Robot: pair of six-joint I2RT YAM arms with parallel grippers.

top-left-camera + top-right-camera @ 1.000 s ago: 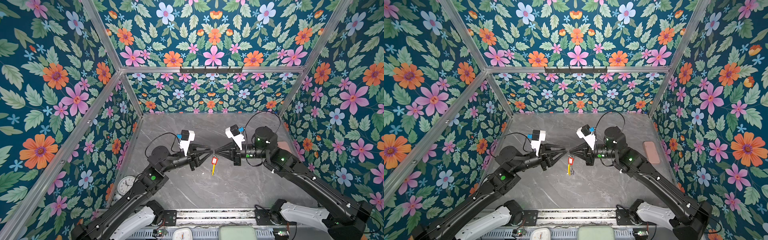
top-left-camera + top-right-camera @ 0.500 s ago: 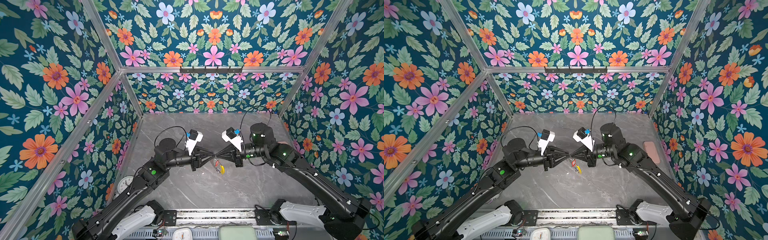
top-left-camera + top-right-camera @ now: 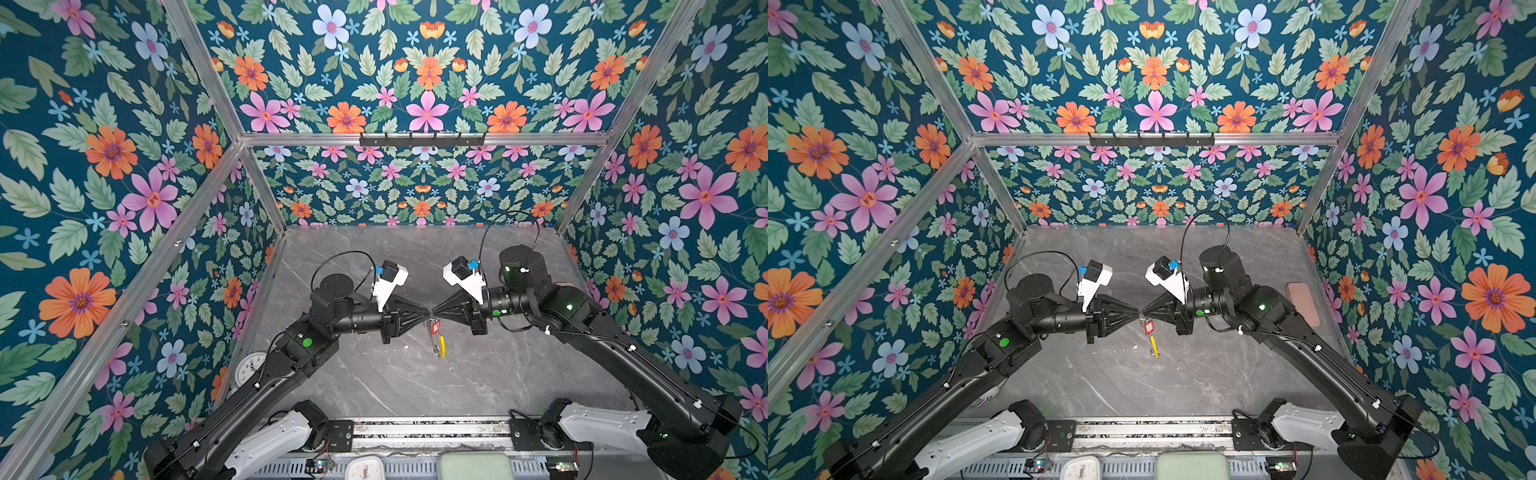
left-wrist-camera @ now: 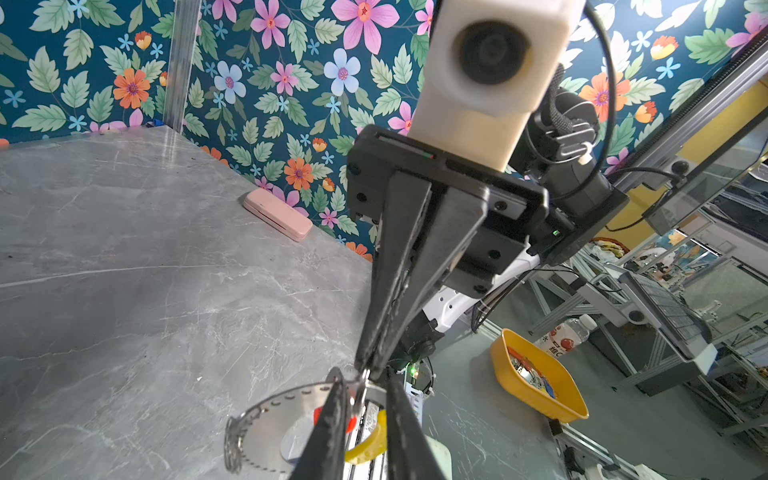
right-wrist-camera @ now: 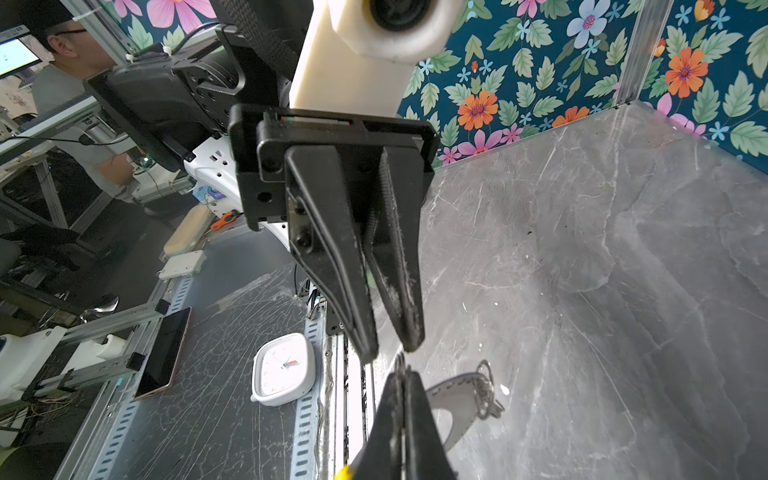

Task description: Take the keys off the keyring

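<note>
Above marble table (image 3: 374,386), left gripper (image 3: 427,312) has narrowed (tips barely apart) beside right gripper (image 3: 433,312) pinching keyring (image 3: 441,347).

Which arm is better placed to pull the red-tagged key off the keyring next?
Left, I'd say. The right claw is shut on the keyring, holding it up. The left claw, slightly open, sits at the ring right by the red-tagged key.

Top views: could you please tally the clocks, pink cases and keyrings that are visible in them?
clocks: 2, the round white clock and the square white clock
pink case: 1
keyring: 1
Total: 4
</note>
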